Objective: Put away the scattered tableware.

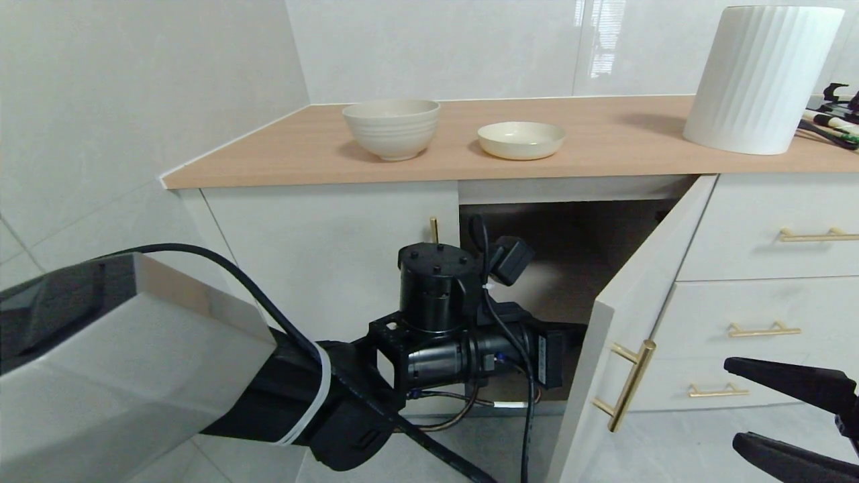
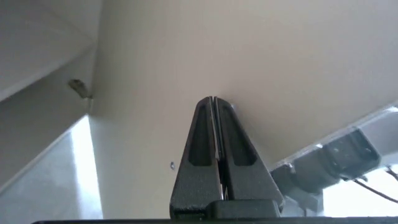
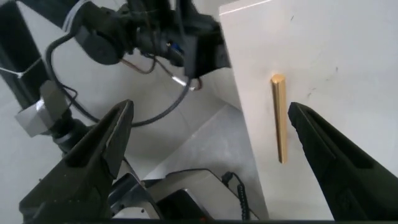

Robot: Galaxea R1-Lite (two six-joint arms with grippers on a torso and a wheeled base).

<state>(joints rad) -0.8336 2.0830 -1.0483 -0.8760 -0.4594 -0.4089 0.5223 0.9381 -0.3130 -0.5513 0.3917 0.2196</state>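
Ribbed bowl [image 1: 391, 127] and shallow dish [image 1: 521, 139] wait on the counter [image 1: 624, 134] above the cabinet door [image 1: 644, 268], which stands open to receive them. The left end effector [image 2: 213, 102], pinched closed and empty, seemingly sits against the door's inner face. The right end effector [image 3: 210, 109] gapes beside the brass handle [image 3: 278, 118].

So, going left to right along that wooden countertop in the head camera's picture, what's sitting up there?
A deep ribbed bowl → shallow dish → tall white ribbed canister → small dark tools at the far right edge.
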